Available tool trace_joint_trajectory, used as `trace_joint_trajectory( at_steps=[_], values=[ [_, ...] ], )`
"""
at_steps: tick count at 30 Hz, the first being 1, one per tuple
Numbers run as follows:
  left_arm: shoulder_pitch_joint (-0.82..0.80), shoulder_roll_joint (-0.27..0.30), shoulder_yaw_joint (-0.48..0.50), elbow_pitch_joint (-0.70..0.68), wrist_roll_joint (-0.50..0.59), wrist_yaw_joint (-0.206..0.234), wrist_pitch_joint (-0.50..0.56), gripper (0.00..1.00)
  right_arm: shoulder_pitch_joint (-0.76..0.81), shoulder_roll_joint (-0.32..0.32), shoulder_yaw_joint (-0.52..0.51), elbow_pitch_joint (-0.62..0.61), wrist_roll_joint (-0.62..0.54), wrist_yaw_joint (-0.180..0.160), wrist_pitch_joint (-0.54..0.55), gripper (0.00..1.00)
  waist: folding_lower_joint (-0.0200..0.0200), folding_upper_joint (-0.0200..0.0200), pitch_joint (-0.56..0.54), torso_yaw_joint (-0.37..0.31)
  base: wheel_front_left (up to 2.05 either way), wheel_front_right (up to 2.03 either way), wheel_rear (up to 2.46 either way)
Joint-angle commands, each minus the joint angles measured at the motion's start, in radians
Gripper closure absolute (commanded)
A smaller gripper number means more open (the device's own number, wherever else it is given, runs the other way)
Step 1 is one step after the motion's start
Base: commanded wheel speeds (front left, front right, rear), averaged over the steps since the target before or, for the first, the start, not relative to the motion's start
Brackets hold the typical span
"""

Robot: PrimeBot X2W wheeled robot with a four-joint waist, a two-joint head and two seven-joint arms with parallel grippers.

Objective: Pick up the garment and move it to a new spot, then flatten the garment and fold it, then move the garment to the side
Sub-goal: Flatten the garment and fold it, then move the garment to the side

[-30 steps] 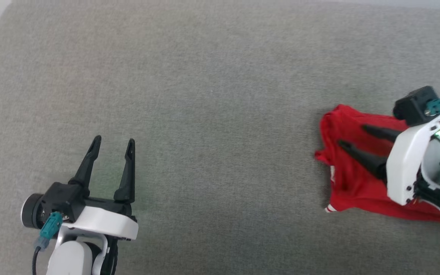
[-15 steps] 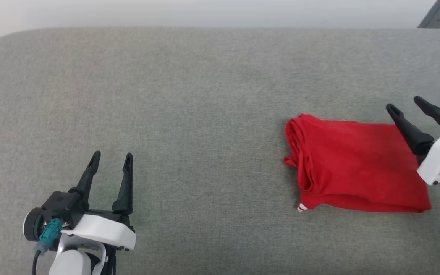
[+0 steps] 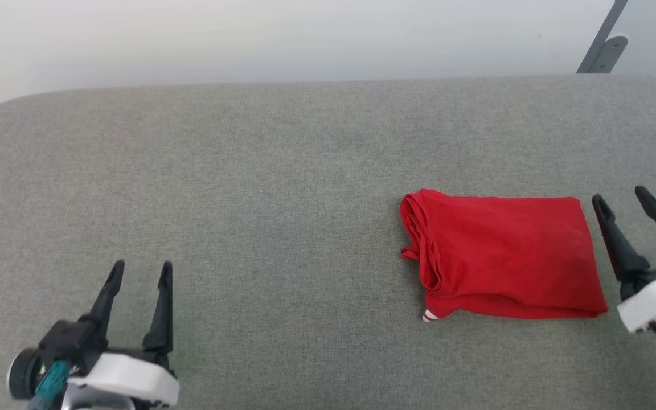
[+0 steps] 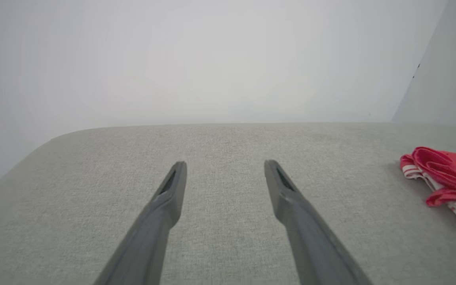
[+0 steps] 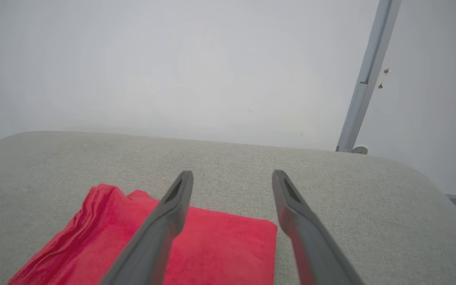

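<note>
The garment (image 3: 504, 259), a red T-shirt folded into a neat rectangle, lies on the right part of the grey cushion (image 3: 282, 188); a bit of white-red striped trim peeks out at its lower left corner. My right gripper (image 3: 622, 195) stands open just right of it, clear of the cloth. The right wrist view shows the garment (image 5: 220, 249) below and left of that gripper (image 5: 232, 176). My left gripper (image 3: 141, 270) is open and empty at the lower left, far from the shirt. Its wrist view has the open gripper (image 4: 225, 166) over bare cushion and the garment's (image 4: 445, 174) edge at far right.
A pale wall runs behind the cushion's far edge. A grey metal bracket (image 3: 601, 42) stands against it at the upper right, and appears as a post (image 5: 366, 75) in the right wrist view. The cushion's left corner is rounded.
My right gripper has lifted off the garment and drawn back to its right side, leaving it lying folded. The head camera tilted up, so the whole scene sits lower; the left gripper stays open.
</note>
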Motion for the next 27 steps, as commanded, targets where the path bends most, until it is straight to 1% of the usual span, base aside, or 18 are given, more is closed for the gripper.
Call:
trace_joint_trajectory(
  at_steps=[1,6,13,21,27],
  values=[
    [0.032,0.004,0.018,-0.01,0.012,-0.002,-0.005,0.0,0.03,0.006,-0.019,-0.008,-0.034,0.0,-0.021,0.0,0.0,-0.0001,-0.011,0.0,0.0,0.0,0.0],
    [0.086,-0.005,0.052,-0.037,0.018,-0.001,-0.005,0.0,0.115,0.041,-0.105,-0.06,-0.094,0.0,-0.033,0.0,0.0,-0.0001,-0.031,0.005,0.0,0.0,0.0],
    [0.172,-0.024,0.101,-0.09,0.033,-0.001,-0.005,0.0,0.286,0.087,-0.277,-0.196,-0.166,0.0,-0.033,0.0,0.0,-0.0001,-0.057,0.021,0.0,0.0,0.0],
    [0.226,-0.051,0.135,-0.147,0.061,-0.001,-0.005,0.0,0.378,0.12,-0.347,-0.277,-0.191,0.0,-0.028,0.0,0.0,-0.0001,-0.058,0.027,0.0,0.0,0.0],
    [0.23,-0.058,0.136,-0.155,0.07,-0.001,-0.005,0.0,0.399,0.141,-0.362,-0.307,-0.196,0.0,-0.004,0.0,0.0,-0.0001,-0.057,0.032,0.0,0.0,0.0]
  ],
)
